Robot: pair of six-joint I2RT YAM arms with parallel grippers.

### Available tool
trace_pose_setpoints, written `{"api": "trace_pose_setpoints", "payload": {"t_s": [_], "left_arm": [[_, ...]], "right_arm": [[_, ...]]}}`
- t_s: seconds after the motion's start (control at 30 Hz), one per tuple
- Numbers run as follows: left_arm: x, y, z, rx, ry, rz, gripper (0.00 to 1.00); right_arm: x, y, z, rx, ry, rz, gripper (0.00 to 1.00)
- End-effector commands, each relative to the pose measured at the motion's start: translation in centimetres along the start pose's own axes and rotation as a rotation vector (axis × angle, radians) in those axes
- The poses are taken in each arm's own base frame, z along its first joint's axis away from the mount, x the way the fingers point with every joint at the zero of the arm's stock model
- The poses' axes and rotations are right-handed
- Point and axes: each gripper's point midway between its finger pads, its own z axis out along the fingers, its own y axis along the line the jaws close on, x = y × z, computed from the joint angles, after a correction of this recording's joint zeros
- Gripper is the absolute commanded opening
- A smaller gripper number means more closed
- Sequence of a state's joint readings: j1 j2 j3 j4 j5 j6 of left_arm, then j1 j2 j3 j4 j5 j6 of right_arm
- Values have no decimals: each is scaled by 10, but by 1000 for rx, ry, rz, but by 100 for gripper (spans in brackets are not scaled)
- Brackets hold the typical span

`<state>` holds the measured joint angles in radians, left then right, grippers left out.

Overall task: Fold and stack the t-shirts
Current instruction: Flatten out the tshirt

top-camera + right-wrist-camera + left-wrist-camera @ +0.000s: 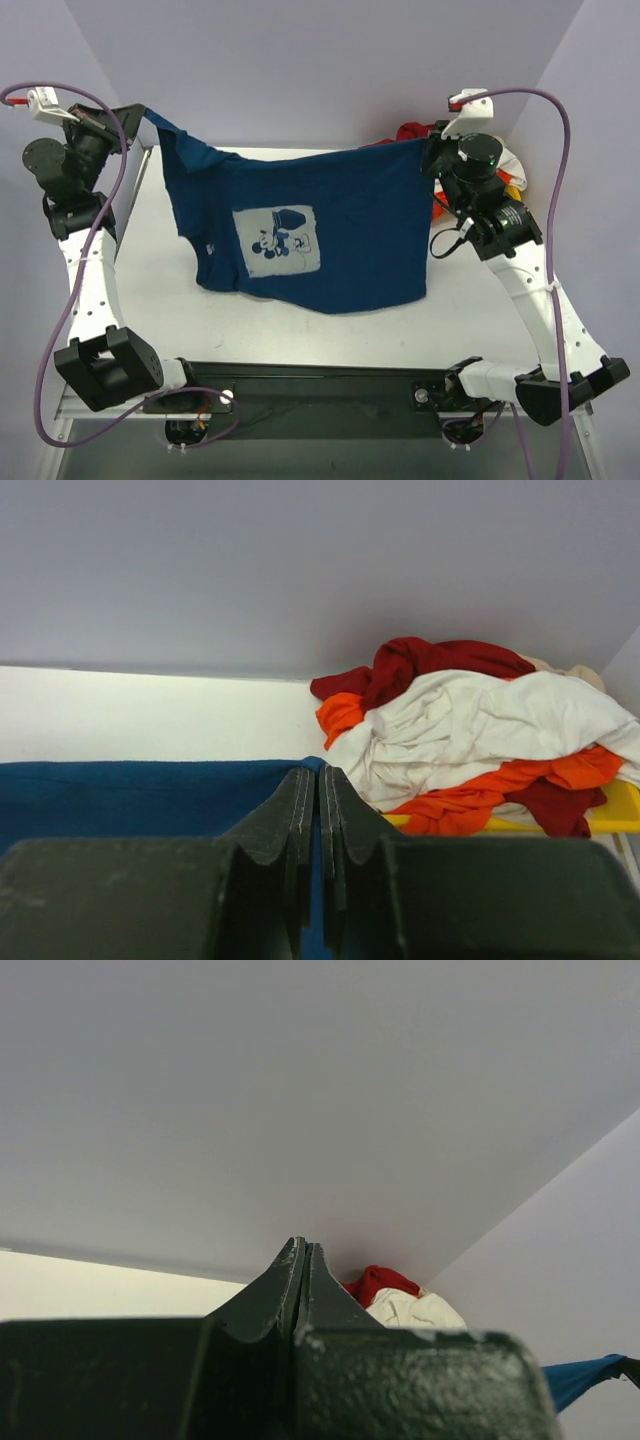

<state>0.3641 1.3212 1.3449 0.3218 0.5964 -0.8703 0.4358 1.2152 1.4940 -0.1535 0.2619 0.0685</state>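
Observation:
The dark blue t-shirt [340, 200] with a pale cartoon print [277, 242] hangs stretched between both grippers, its lower part resting on the white table [300, 335]. My left gripper [140, 114] is shut on its far-left corner; in the left wrist view the jaws [303, 1246] are pressed together and the cloth in them is hidden, with only a blue edge [578, 1378] showing. My right gripper [430, 152] is shut on its right corner, with blue cloth [130, 795] pinched between the jaws [320, 772].
A heap of dark red [430, 660], white [470, 725] and orange [500, 785] t-shirts lies on a yellow tray [615, 805] at the back right corner, close behind my right gripper. Pale walls close the back and sides.

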Motion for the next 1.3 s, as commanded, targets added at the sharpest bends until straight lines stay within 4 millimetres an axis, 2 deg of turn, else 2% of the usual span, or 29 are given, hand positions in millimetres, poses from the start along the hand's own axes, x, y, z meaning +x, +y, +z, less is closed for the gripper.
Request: {"api": "trace_pose_setpoints", "payload": {"t_s": [0.0, 0.2, 0.33, 0.4, 0.47, 0.5, 0.57, 0.6, 0.7, 0.73, 0.87, 0.9, 0.93, 1.0, 1.03, 1.1, 1.13, 1.2, 1.23, 1.27], "left_arm": [[-54, -79, -11, 167, -122, 114, 0], [-89, -151, -37, 272, -200, 189, 0], [-106, -192, -60, 323, -246, 240, 0], [-116, -220, -75, 354, -276, 277, 0], [-122, -236, -86, 353, -292, 312, 0], [-131, -261, -101, 378, -326, 355, 0], [-139, -271, -112, 347, -358, 401, 0], [-147, -295, -129, 368, -399, 444, 0], [-157, -311, -144, 339, -443, 496, 0], [-161, -326, -154, 361, -466, 523, 0], [-168, -338, -154, 396, -473, 528, 0], [-169, -329, -143, 388, -460, 503, 0], [-169, -323, -136, 387, -449, 488, 0], [-164, -284, -103, 346, -399, 420, 0], [-159, -266, -89, 334, -372, 393, 0], [-137, -198, -44, 263, -289, 305, 0], [-125, -170, -28, 229, -253, 269, 0], [-80, -99, 14, 165, -149, 187, 0], [-63, -78, 27, 146, -110, 170, 0], [-44, -58, 40, 124, -69, 152, 0]], "right_arm": [[-73, 6, -21, -76, -186, 92, 0], [-103, 11, -51, -146, -272, 111, 0], [-122, 10, -78, -171, -335, 95, 0], [-130, 12, -94, -194, -365, 81, 0], [-140, 14, -113, -224, -403, 86, 0], [-144, 14, -119, -234, -418, 65, 0], [-153, 16, -137, -264, -453, 54, 0], [-156, 16, -142, -274, -463, 54, 0], [-167, 15, -160, -307, -505, 59, 0], [-169, 15, -166, -326, -517, 58, 0], [-174, 15, -169, -335, -532, 64, 0], [-172, 16, -165, -325, -523, 59, 0], [-167, 19, -152, -308, -500, 46, 0], [-153, 20, -129, -250, -449, 30, 0], [-139, 25, -104, -219, -399, 19, 0], [-117, 28, -69, -193, -327, 28, 0], [-96, 34, -39, -186, -263, 21, 0], [-73, 27, 1, -163, -199, 90, 0], [-43, 31, 34, -146, -118, 84, 0], [-35, 23, 55, -121, -109, 93, 0]]}}
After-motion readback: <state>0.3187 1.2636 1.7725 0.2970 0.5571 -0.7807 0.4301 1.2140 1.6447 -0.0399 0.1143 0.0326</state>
